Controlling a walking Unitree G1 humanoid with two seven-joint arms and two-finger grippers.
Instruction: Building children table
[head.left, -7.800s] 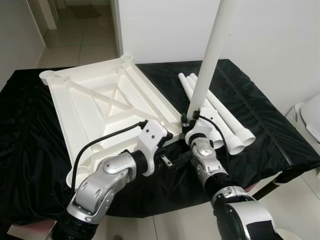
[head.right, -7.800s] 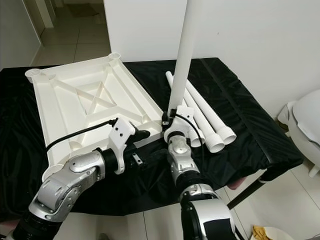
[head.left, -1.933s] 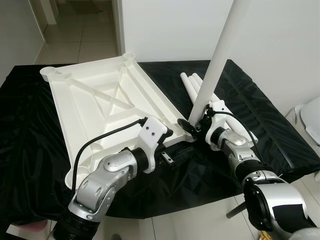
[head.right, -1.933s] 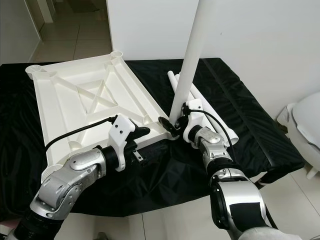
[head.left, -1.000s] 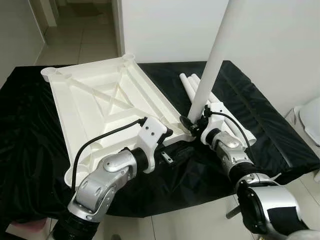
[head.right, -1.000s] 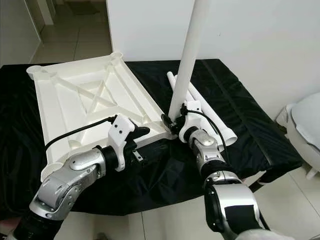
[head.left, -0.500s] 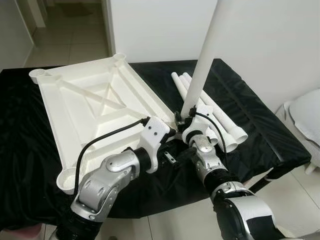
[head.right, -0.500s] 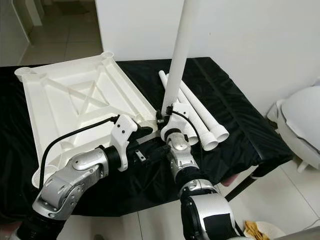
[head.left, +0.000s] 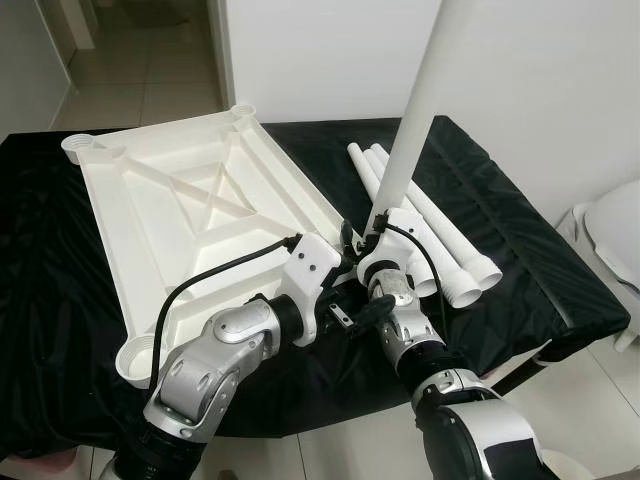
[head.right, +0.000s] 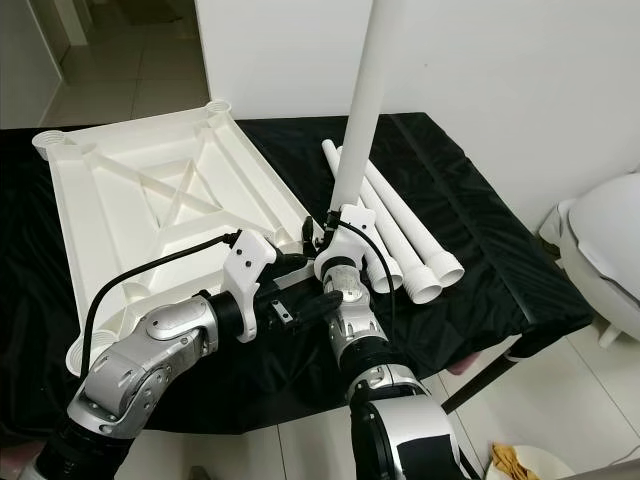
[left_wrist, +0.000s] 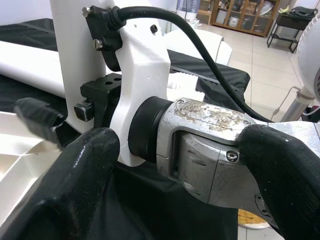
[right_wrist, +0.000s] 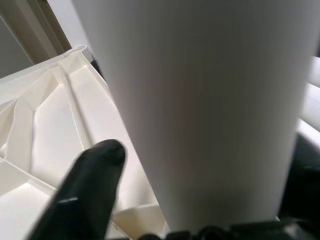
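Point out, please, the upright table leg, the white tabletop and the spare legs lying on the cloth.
upright table leg (head.left: 412, 120), left eye view, middle of its shaft
white tabletop (head.left: 170, 230), left eye view, ribbed underside
spare legs (head.right: 405, 235), right eye view, middle of one tube

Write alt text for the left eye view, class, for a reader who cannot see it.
The right gripper is open around a white table leg standing upright at the near corner of an upside-down white tabletop on a black-covered table. The left gripper sits beside it, and three spare legs lie to the right.
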